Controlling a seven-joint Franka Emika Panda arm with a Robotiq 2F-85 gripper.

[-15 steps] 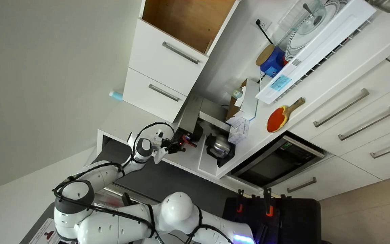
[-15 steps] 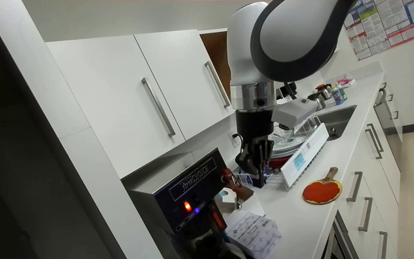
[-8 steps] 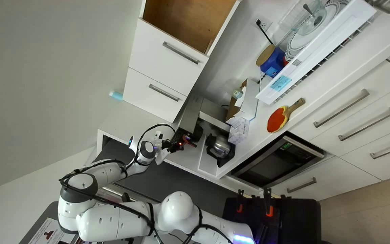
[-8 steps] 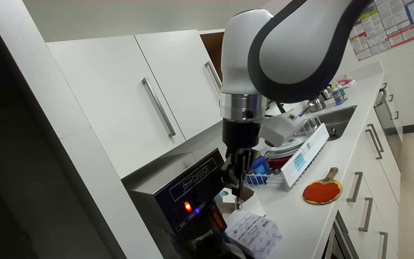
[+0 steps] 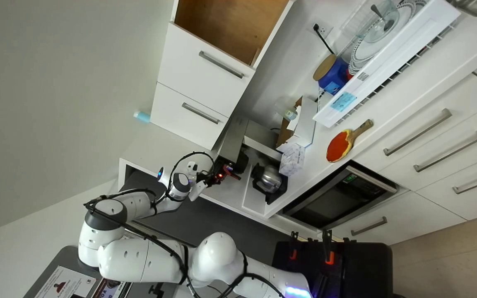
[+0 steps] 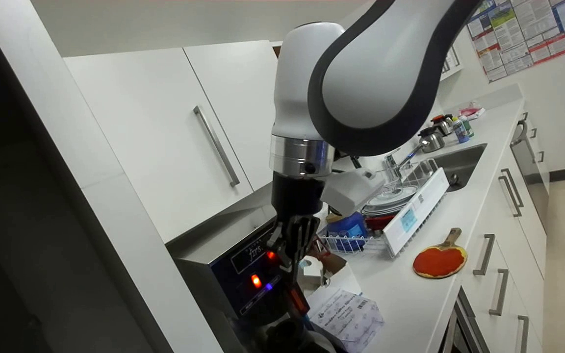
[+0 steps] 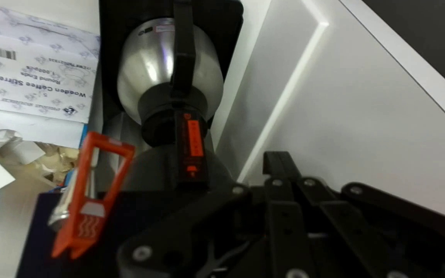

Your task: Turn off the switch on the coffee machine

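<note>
The coffee machine is a boxy steel and black unit (image 6: 228, 289), seen in both exterior views (image 5: 235, 138). An orange light (image 6: 256, 281) and a small blue light (image 6: 269, 287) glow on its dark front panel. A red glow (image 6: 270, 255) shows beside my gripper. My gripper (image 6: 290, 277) is in front of the panel's near right part, hiding part of the logo; I cannot tell whether it touches. In the wrist view its fingertips (image 7: 278, 164) are together with nothing between them. A steel pot (image 7: 203, 65) sits below the basket handle with an orange label (image 7: 194, 143).
An orange clip-like handle (image 7: 108, 200) sticks out beside the machine. A white stirrer box (image 7: 41, 73) and an open carton (image 5: 304, 124) stand nearby. A dish rack (image 6: 415, 215) and a red paddle (image 6: 439, 262) are on the counter. White cupboards (image 6: 155, 132) hang above.
My gripper has moved left and down in an exterior view, from beside the machine to in front of its panel. A red glow beside the gripper now shows. The gripper looks shut throughout.
</note>
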